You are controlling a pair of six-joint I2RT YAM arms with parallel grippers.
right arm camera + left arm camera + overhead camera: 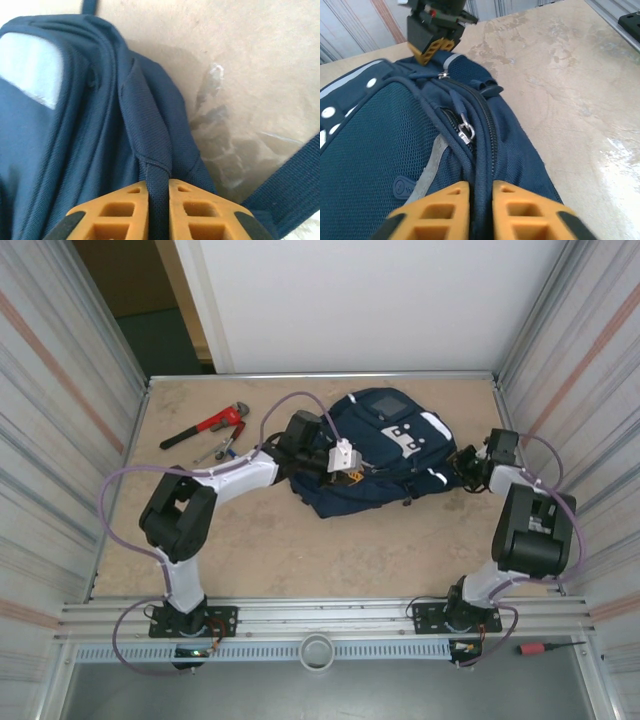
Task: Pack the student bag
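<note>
- The student bag (pixel 385 455) lies flat on the surface (pixel 260 540), toward the far middle, its long axis running across from one hand to the other.
- The left hand (pixel 481 202) pinches a fabric ridge at the bag's near-left edge. The zipper pull (pixel 465 132) is just ahead of it, so this arm is likely the nearer one.
- The right hand (pixel 159 200) pinches a strap (pixel 150 135) at the bag's right end.

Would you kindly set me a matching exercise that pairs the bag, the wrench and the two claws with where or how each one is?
Column one:
1. student bag
2. pipe wrench
3. left claw
4. right claw

Column two:
A. red, at the far left of the table
B. shut on a webbing strap of the bag
C. navy, in the middle of the table
D. shut on the bag's zip seam

Pairs: 1-C; 2-A; 3-D; 4-B.
</note>
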